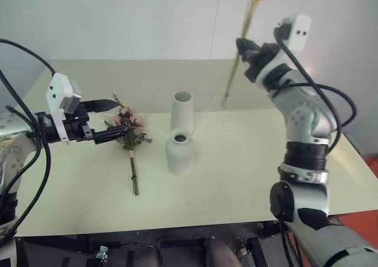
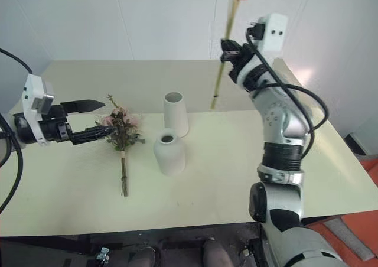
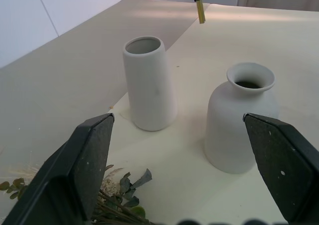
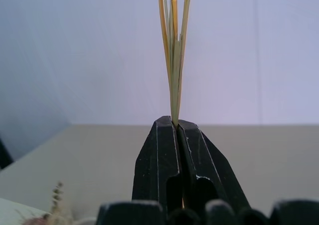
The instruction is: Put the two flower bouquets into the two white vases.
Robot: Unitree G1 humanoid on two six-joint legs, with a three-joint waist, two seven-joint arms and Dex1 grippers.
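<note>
The thin orange-yellow sprig [image 1: 241, 45] hangs high over the right of the table, its red-pink bloom at the top. My right gripper [image 1: 241, 47] is shut on its stem, seen close in the right wrist view [image 4: 174, 123]. The bushy bunch of pink roses [image 1: 127, 124] lies on the table left of the vases, stems toward the front. My left gripper [image 1: 121, 118] stands open beside its blooms, one finger above and one below them. The tall white vase [image 1: 182, 110] stands behind the rounded narrow-necked vase [image 1: 180, 152], both upright with nothing in them [image 3: 148, 85] [image 3: 241, 120].
The cream table [image 1: 248, 160] reaches back to a white wall. Its right edge runs close to my right arm, with red floor [image 1: 360, 220] beyond. Bare tabletop lies right of the vases and along the front edge.
</note>
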